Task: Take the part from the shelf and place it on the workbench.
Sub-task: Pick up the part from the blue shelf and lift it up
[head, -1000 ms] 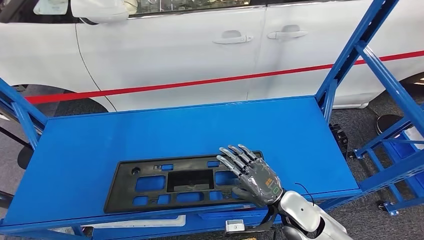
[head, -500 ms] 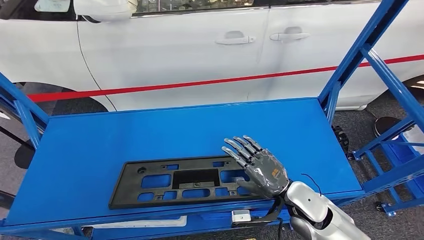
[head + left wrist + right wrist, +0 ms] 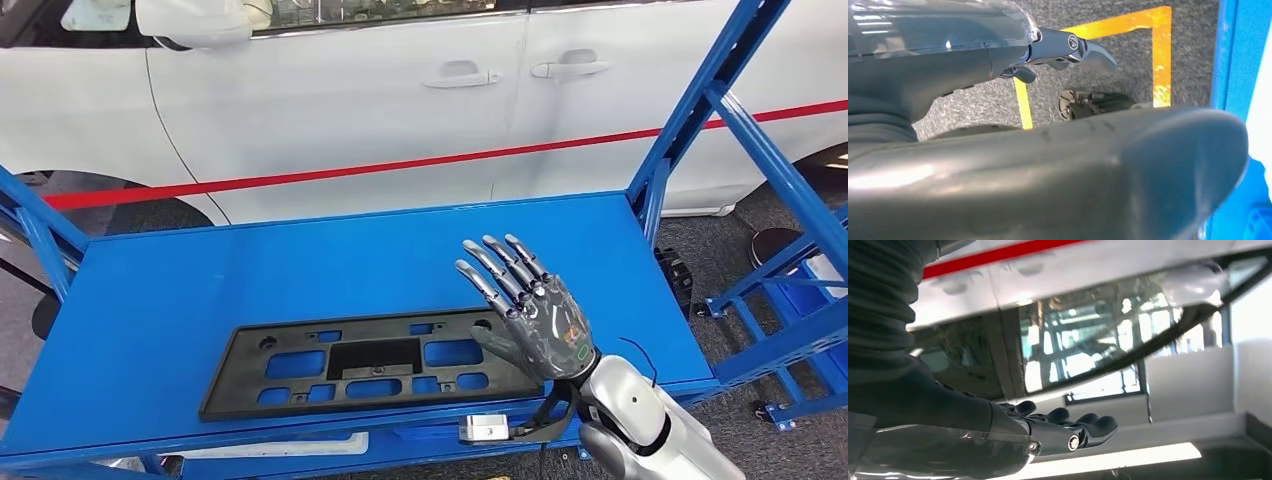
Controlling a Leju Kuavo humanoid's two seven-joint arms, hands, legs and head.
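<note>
Hovering hand: my right hand (image 3: 535, 320) hangs above the part's right end, fingers spread, holding nothing.
Left hand: my left hand (image 3: 998, 150) hangs over the floor; whether its fingers are apart I cannot tell.
Part: the black part (image 3: 370, 360) lies flat near the blue shelf's (image 3: 300, 260) front edge.
Handling: probably light, stiff plastic, slick.
Grip: hook fingers through cutouts or pinch the rim.

Part (image 3: 365, 362): matt black plastic, lying on the tabletop (image 3: 300, 265). Tabletop: smooth blue painted metal, slight sheen. Right hand (image 3: 530, 310) above the part's end: dark glossy shell, silver metallic forearm. Car (image 3: 400, 90) beyond tabletop: glossy white paint.
</note>
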